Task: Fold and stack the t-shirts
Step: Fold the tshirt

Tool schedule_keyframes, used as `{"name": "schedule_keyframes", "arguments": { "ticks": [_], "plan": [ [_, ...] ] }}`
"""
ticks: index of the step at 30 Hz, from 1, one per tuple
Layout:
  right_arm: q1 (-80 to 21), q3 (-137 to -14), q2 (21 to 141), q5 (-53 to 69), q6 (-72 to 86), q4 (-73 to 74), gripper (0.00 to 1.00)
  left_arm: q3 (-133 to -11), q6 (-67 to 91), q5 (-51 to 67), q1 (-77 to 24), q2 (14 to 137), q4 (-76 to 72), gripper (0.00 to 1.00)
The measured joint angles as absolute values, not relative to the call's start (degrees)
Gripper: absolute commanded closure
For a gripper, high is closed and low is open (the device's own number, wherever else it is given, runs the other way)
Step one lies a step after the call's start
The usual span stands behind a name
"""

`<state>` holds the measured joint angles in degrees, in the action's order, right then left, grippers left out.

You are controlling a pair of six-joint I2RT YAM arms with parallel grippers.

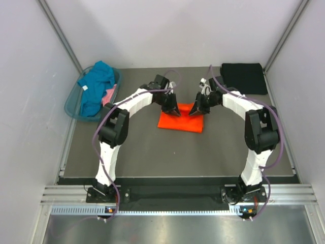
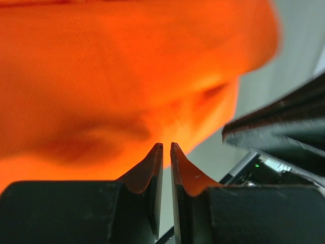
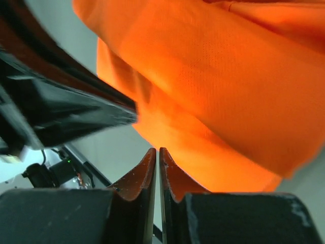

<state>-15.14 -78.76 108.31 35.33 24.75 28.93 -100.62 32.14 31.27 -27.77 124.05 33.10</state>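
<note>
Roughly the first half of the job looks done. A black t-shirt [image 1: 244, 78] lies folded into a flat rectangle at the far right corner of the desk [image 1: 177, 152], and I take it as the start of the stack. The orange t-shirt [image 1: 181, 122] sits in the middle of the desk, a little toward the far edge. It is already a compact rectangle with fairly square edges, but it lies well apart from the black one, so it is folded or close to it and not yet stacked.

Both arms bend in over the orange t-shirt's far edge, their tips close together near its middle. In the wrist views the left jaws stand drawn together with only a narrow slit between them, and the right jaws are closer again, almost touching. Orange cloth fills the view just beyond both sets of tips, yet no cloth shows inside either slit, so I cannot tell whether the tips nip the edge.

What remains, by my reading, is one last fold or a lift of the orange t-shirt across onto the black one, and then the rest. A teal t-shirt [image 1: 96, 84] and a pink t-shirt [image 1: 108, 96] lie crumpled in the basket [image 1: 71, 107] at the far left corner, both unfolded.
</note>
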Motion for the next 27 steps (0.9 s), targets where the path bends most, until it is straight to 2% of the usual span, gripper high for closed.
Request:
{"name": "schedule_keyframes", "arguments": {
  "ticks": [6, 12, 15, 19, 24, 27],
  "plan": [
    [-15.59, -80.60, 113.19, 32.64, 25.71, 28.60, 0.93, -104.75, 30.55, 29.58, -28.34, 131.04, 33.78, 0.82],
    [-13.43, -88.75, 119.17, 29.89, 25.50, 29.56, 0.89, -113.47, 29.87, 26.13, -25.87, 135.55, 33.19, 0.81],
    [-12.05, -93.97, 121.43, 28.91, 25.02, 29.91, 0.82, -115.52, 30.57, 25.45, -24.08, 136.29, 31.92, 0.77],
    [-10.87, -97.34, 121.93, 28.16, 23.62, 32.16, 0.67, -116.14, 31.42, 24.93, -22.04, 136.40, 31.70, 0.68],
    [-10.48, -98.04, 121.93, 28.47, 22.44, 34.85, 0.58, -116.18, 31.53, 24.51, -21.10, 136.25, 31.73, 0.62],
    [-10.48, -98.04, 121.93, 28.97, 22.26, 35.35, 0.49, -115.59, 31.18, 24.08, -21.28, 135.20, 32.58, 0.55]
  ]
}}
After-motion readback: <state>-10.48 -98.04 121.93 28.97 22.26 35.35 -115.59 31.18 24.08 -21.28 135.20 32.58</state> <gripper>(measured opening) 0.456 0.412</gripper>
